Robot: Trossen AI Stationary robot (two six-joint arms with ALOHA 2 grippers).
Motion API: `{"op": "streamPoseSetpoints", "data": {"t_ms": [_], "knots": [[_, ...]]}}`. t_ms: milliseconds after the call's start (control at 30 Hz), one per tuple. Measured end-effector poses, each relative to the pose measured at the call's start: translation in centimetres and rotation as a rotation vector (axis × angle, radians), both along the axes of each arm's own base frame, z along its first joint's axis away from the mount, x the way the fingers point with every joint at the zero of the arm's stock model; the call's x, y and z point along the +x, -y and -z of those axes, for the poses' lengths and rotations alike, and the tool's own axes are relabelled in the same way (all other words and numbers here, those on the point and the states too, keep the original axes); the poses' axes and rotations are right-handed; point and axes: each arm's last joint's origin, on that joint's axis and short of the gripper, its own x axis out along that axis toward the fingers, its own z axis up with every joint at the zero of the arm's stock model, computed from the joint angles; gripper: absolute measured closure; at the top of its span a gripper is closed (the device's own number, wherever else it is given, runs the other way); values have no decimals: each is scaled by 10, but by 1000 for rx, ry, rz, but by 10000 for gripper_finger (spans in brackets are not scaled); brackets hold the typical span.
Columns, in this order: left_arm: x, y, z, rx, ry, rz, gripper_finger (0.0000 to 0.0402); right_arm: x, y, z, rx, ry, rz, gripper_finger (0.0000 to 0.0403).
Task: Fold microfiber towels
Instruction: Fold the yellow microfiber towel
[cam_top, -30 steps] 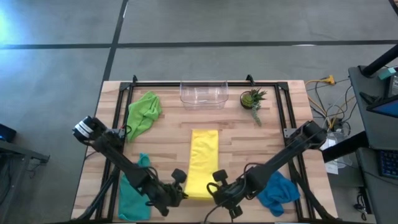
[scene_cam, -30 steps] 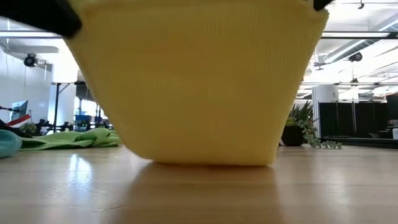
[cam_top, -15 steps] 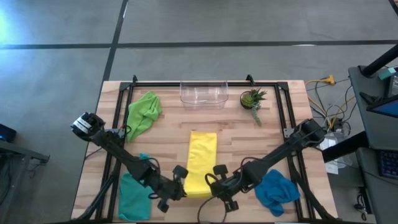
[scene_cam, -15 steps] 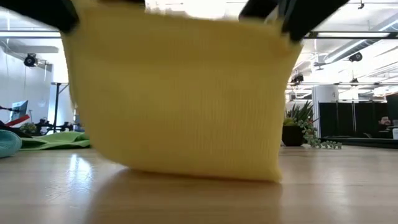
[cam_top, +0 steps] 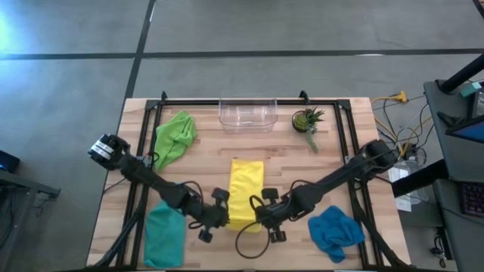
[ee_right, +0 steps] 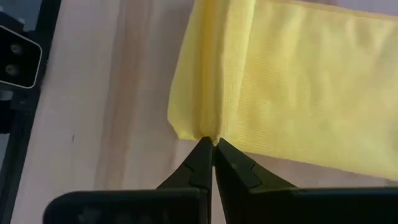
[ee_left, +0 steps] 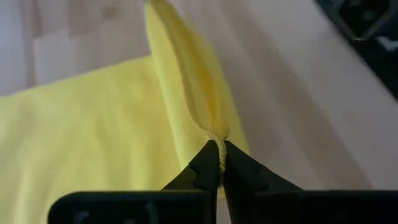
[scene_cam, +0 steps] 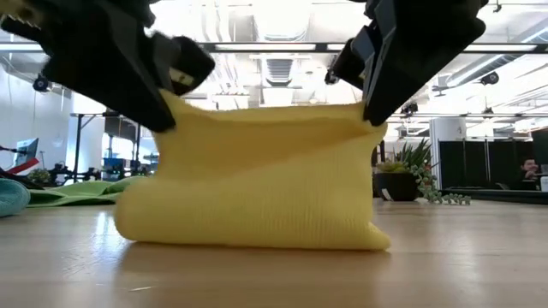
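Observation:
The yellow towel [cam_top: 245, 189], folded into a narrow strip, lies lengthwise on the table's middle with its near end raised. In the low view the yellow towel [scene_cam: 257, 192] stands as a sagging sheet, its bottom fold on the wood. My left gripper [cam_top: 223, 216] is shut on the near-left corner and my right gripper [cam_top: 261, 214] on the near-right corner. A lime green towel [cam_top: 175, 136] lies crumpled at the far left, a teal towel [cam_top: 164, 236] at the near left and a blue towel [cam_top: 335, 231] at the near right. My left gripper [ee_left: 217, 146] pinches the yellow towel's near-left corner [ee_left: 214, 132] between its two fingertips, several layers bunched together. The fingers slant down from the near left. The corner is lifted, and the cloth sags toward the table. My right gripper [ee_right: 212, 143] pinches the near-right corner [ee_right: 208, 127] at the fingertips, where the folded edges meet. It comes slanting down from the near right. The held edge [scene_cam: 274, 120] hangs slack between both grippers above the table.
A clear plastic bin [cam_top: 247, 113] and a small potted plant [cam_top: 307, 121] stand at the far edge. A black frame [cam_top: 144, 151] runs along the table's sides. Bare wood lies between the yellow towel and the bin.
Both grippers have moved toward the far edge and slightly down, staying shut on the corners. The yellow towel's near end has been carried over the part lying on the table, which has stayed in place; the held edge now sags.

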Motion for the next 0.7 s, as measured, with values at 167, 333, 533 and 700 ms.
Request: {"op": "streamPoseSetpoints", "data": {"t_ms": [167, 333, 533, 700], "knots": [[0, -11, 3, 6, 5, -59, 401, -11, 13, -6, 14, 27, 38, 394], [3, -23, 0, 23, 15, -83, 401, -15, 31, -6, 21, 24, 84, 394], [4, -44, 2, 40, 8, -148, 401, -12, 49, 0, 25, 10, 128, 394], [3, -61, 3, 55, -4, -204, 401, -9, 63, 2, 17, 10, 158, 394]]}}
